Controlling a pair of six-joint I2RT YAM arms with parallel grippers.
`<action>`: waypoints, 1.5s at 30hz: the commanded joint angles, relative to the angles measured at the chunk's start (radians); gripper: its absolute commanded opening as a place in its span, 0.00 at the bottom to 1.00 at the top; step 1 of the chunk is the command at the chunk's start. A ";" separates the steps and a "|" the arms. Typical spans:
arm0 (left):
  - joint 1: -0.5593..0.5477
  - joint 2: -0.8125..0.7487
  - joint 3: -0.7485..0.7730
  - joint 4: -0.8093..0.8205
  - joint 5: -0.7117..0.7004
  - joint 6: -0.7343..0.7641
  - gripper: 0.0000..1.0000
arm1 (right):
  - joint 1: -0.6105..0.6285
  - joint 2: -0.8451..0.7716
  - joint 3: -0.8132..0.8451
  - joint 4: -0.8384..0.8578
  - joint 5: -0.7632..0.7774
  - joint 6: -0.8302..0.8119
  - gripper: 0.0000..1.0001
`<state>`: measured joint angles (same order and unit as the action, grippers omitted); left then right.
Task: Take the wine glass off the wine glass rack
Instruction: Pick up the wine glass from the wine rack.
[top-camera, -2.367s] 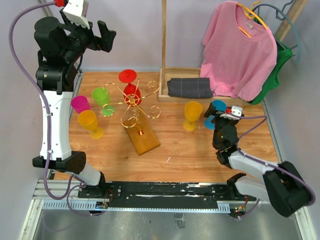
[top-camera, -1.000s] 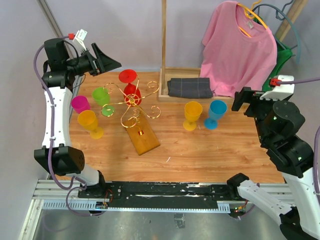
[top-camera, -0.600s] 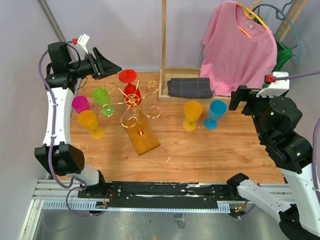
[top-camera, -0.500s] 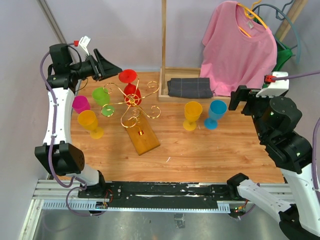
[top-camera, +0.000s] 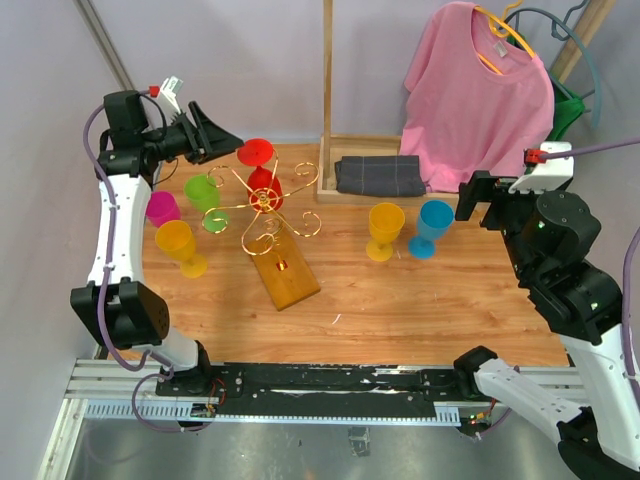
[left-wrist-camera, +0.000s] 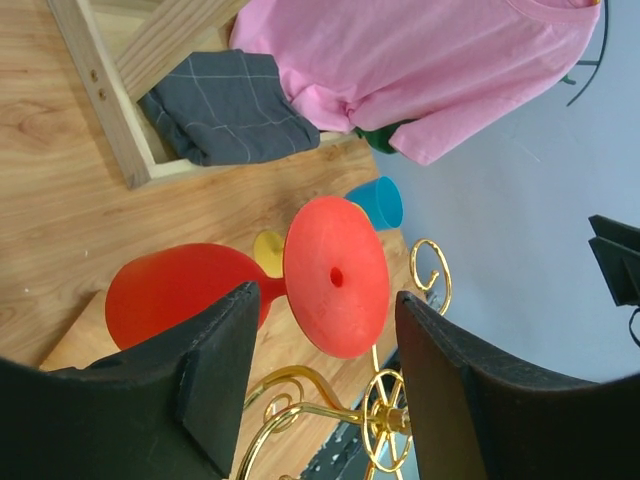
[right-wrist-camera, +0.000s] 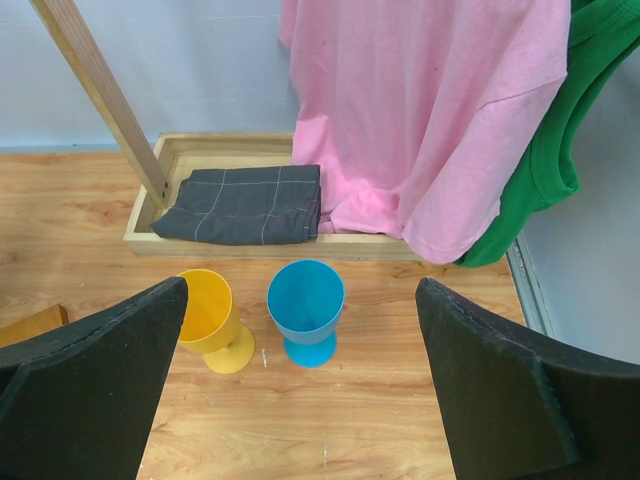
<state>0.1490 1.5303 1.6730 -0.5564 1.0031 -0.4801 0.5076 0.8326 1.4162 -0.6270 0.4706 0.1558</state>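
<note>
The gold wire wine glass rack (top-camera: 262, 205) stands on its wooden base (top-camera: 285, 272) left of centre. A red wine glass (top-camera: 262, 185) hangs upside down on it, foot (top-camera: 256, 152) uppermost. My left gripper (top-camera: 222, 140) is raised just left of that foot. In the left wrist view the red foot (left-wrist-camera: 335, 275) shows in the gap between the fingers of the left gripper (left-wrist-camera: 325, 325), with space on both sides; the jaws are open. The right gripper (top-camera: 472, 203) hovers wide open over the right side, holding nothing.
Green (top-camera: 202, 190), pink (top-camera: 160, 208) and orange (top-camera: 178, 245) glasses stand left of the rack. A yellow glass (right-wrist-camera: 205, 312) and a blue glass (right-wrist-camera: 305, 305) stand below the right gripper (right-wrist-camera: 300, 290). A wooden tray with a grey cloth (top-camera: 378, 175) and hanging shirts (top-camera: 480, 100) fill the back.
The left gripper has moved down and right toward the red glass's foot, and its jaws have narrowed. The right arm has drifted slightly left.
</note>
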 joint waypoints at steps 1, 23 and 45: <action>-0.003 0.009 -0.026 0.009 0.010 -0.025 0.59 | 0.023 -0.004 0.027 0.010 -0.005 -0.016 0.98; -0.006 0.010 -0.099 0.126 0.086 -0.177 0.32 | 0.023 -0.016 0.015 0.011 -0.004 -0.013 0.99; -0.006 -0.027 -0.121 0.148 0.118 -0.255 0.00 | 0.023 -0.061 -0.026 0.005 -0.004 0.009 0.99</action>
<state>0.1452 1.5196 1.5570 -0.4343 1.0935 -0.6842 0.5076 0.7815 1.4017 -0.6266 0.4706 0.1539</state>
